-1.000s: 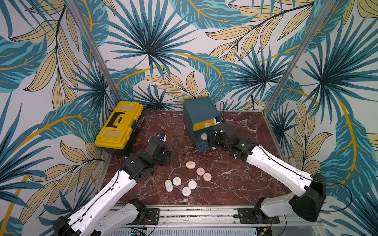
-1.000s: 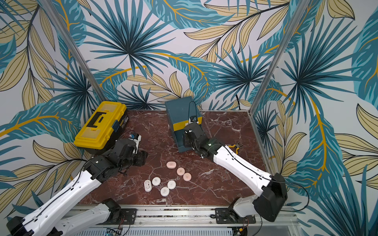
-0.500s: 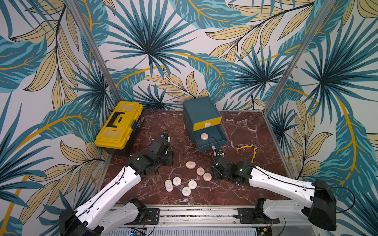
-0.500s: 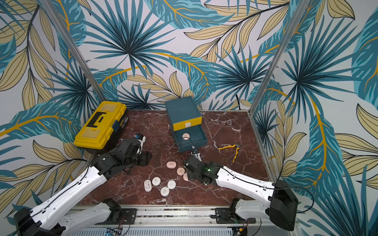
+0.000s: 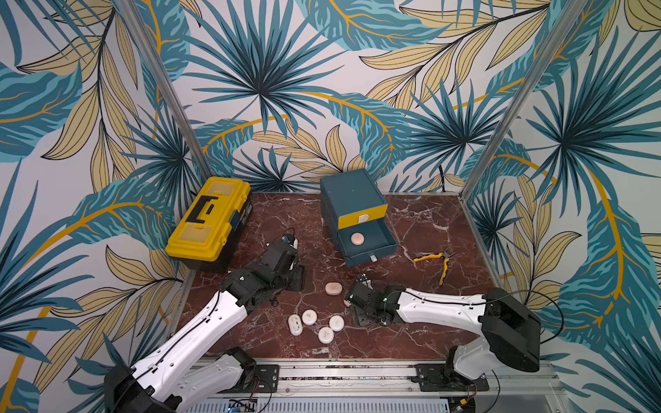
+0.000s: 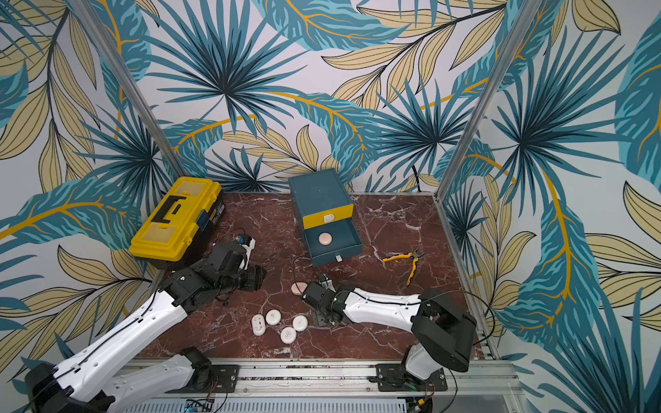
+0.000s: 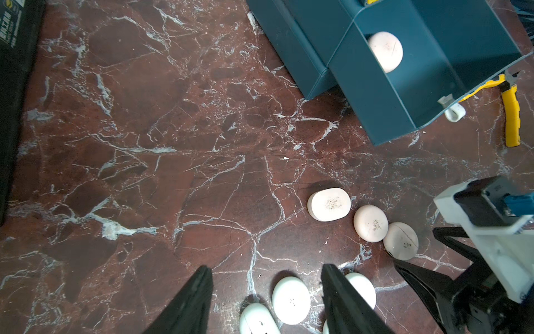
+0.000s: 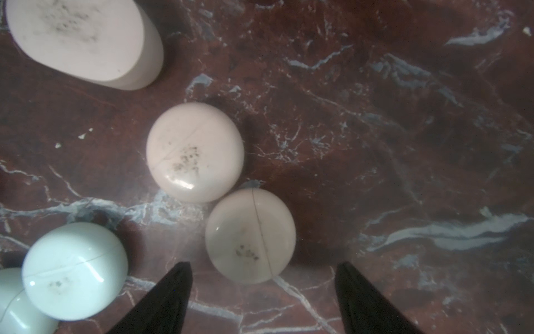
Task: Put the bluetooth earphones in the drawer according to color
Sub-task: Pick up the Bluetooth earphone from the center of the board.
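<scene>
**Overview, in a top view.** The cabinet (image 5: 347, 193) was set at the back of the marble table (image 5: 422, 229). The teal drawer (image 5: 365, 255) under its yellow front was pulled out, and one peach case (image 5: 357, 239) was seen lying inside. Four white cases (image 5: 309, 316) were clustered near the front edge, with an oblong peach case (image 5: 332, 288) between them and the cabinet. A toolbox (image 5: 209, 218) and pliers (image 5: 436, 259) were placed well to either side.

**Right claw (image 8: 263, 264), wrist view.** The jaws were spread wide and nothing was held. A round peach case (image 8: 250, 235) lay on the table just ahead of the fingertips (image 8: 180, 277), roughly centred between them and untouched. A second round peach case (image 8: 195, 151) was found touching it on its far side. The oblong one lay farther off, apart from both. Two white cases were pressed together outside one finger.

**Left claw (image 7: 266, 267), wrist view.** The jaws were likewise parted and empty. In a top view this claw was positioned near the oblong case, apart from every case. Two white cases, one round and one oblong, were seen between its fingers (image 7: 196, 295), with no contact visible.
</scene>
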Motion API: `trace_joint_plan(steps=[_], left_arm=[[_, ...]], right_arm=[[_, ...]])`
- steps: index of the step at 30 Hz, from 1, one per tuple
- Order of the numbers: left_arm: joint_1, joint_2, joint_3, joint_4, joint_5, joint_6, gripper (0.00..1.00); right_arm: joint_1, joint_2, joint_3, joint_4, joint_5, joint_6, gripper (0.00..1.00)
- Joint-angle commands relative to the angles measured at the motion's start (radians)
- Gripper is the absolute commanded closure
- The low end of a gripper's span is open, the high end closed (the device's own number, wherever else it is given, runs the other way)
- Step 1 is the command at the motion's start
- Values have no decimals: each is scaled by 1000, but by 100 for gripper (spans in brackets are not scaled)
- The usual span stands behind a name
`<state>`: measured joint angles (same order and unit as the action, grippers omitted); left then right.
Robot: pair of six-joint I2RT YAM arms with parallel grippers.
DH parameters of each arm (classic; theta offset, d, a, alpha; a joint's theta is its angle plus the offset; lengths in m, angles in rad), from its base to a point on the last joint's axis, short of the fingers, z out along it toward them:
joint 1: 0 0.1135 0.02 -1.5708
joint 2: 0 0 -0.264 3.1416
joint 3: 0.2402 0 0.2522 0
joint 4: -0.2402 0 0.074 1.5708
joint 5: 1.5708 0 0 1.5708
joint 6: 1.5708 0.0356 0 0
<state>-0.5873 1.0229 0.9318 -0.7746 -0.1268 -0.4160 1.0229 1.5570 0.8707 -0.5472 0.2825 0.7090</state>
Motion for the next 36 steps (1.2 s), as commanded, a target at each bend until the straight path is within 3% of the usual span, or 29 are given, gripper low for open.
trace_joint_plan(steps=[1,23,28,32,36], left_arm=[[3,-16,-19,4,-7,6,35],[2,-10,-14,-1,-11,4,35],[2,-18,-17,-8,-16,2,35],[2,-23,-19,-9,-19,3,35],[2,-26,-17,-9,-22,4,35]], right_arm=[[6,28,30,6,2,-16,15],[-35,106,24,49,-29,-55,29],[-42,117,22,58,-32,-59,43],[-42,81,8,55,-25,-54,48],[-42,-48,-14,3,-4,-50,51]])
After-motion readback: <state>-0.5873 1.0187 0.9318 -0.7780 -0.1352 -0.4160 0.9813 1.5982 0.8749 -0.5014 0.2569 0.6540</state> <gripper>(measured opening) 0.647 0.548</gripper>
